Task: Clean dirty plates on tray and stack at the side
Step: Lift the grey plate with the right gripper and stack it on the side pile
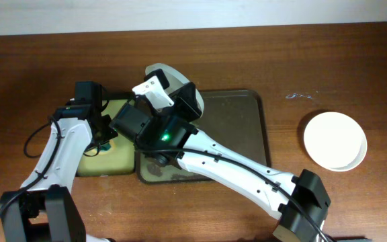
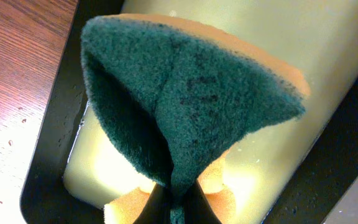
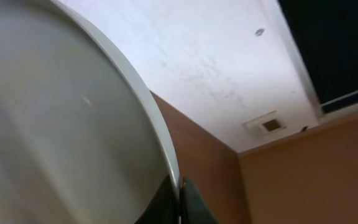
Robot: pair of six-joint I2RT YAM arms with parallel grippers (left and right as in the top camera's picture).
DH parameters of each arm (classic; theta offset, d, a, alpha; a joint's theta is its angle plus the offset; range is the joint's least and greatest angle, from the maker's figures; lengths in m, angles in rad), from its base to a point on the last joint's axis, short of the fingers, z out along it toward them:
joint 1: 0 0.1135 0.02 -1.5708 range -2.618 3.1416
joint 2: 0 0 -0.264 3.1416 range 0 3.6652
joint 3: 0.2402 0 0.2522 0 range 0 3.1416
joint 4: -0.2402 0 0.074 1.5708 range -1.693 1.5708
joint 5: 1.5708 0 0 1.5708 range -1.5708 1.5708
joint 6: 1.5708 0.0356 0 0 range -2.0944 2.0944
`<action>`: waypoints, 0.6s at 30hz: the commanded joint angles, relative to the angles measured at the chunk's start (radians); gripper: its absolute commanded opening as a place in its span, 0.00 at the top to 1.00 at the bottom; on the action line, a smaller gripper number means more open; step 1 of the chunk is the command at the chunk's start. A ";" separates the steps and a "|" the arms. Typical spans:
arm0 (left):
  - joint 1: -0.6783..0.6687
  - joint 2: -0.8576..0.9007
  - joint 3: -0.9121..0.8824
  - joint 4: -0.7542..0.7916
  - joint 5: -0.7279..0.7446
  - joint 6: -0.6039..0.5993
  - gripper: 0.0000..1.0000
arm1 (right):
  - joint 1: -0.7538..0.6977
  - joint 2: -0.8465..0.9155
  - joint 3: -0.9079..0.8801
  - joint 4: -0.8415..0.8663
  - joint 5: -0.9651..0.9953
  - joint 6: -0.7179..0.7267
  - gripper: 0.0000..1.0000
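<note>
Closest to your left wrist lens is the sponge (image 2: 185, 106), a green scrub face over an orange body, folded into a wedge. Your left end effector (image 2: 178, 208) is pinched narrow on its lower edge, with the sponge clamped between the fingers. Behind it lies the sponge tray (image 2: 42, 168), a black rim around a wet, pale yellow-green floor. You cannot tell whether the sponge touches that floor. From overhead, the sponge tray sits on the table (image 1: 314, 60) right against the left edge of the large dark tray (image 1: 237, 124).

Your right arm reaches in from the lower right, across the left part of the tray. The right end effector (image 3: 179, 204) grips a white plate (image 3: 61, 124) by its rim, fingers close together on the thin edge. You see the plate held up and tilted over the tray's top-left corner. Its face is too blurred in the right wrist view to judge any smears.

Far right, well apart from the tray, the other plate (image 1: 334, 140) rests flat on the table. You cannot tell whether more lie beneath it.
</note>
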 commanded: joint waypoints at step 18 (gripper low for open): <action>0.003 -0.008 -0.007 -0.002 0.003 0.032 1.00 | -0.261 -0.006 0.018 -0.125 -0.704 0.394 0.96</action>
